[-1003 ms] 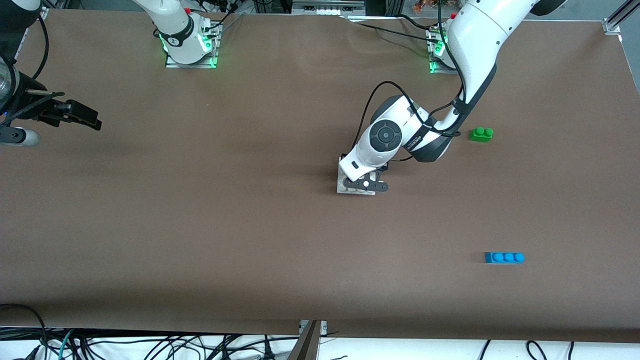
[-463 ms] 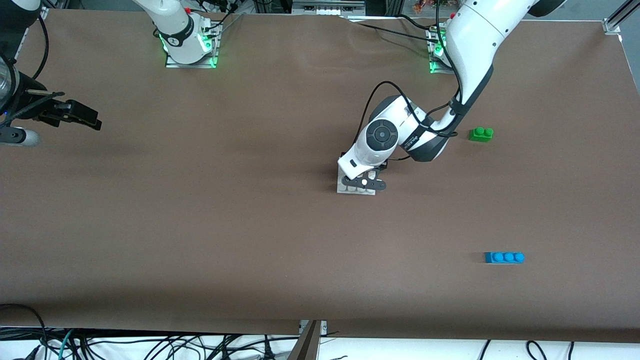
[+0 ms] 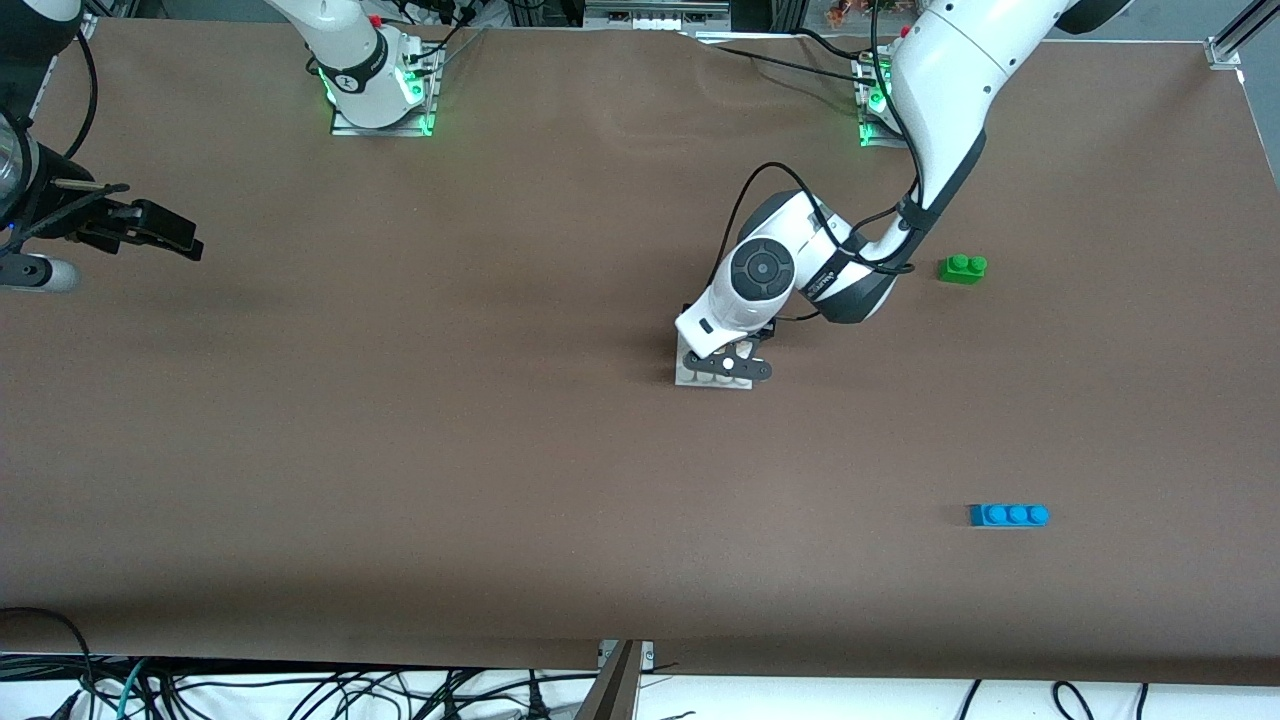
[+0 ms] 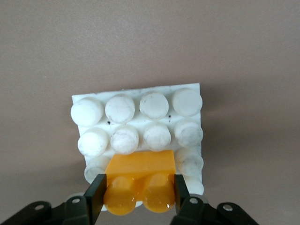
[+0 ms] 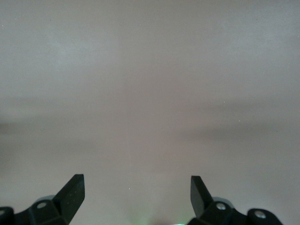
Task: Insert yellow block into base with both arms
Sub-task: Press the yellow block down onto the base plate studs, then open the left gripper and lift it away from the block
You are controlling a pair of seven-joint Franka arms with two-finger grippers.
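In the left wrist view the yellow block [image 4: 140,180] is clamped between the fingers [image 4: 97,199] of my left gripper [image 4: 139,197], which is shut on it. The block sits down among the studs of the white base [image 4: 140,108], with two full rows of studs showing past it. In the front view the left gripper [image 3: 728,371] covers the base [image 3: 688,378] at mid-table and hides the block. My right gripper [image 3: 150,232] waits at the right arm's end of the table. Its view shows it open [image 5: 137,192] with only bare table between its fingers.
A green two-stud brick [image 3: 962,268] lies toward the left arm's end of the table. A blue three-stud brick [image 3: 1009,514] lies nearer the front camera. The arm bases [image 3: 378,95] stand along the table's back edge.
The left hand with the yellow block has shifted slightly over the base, then held still over the last half second. The right arm has not moved.
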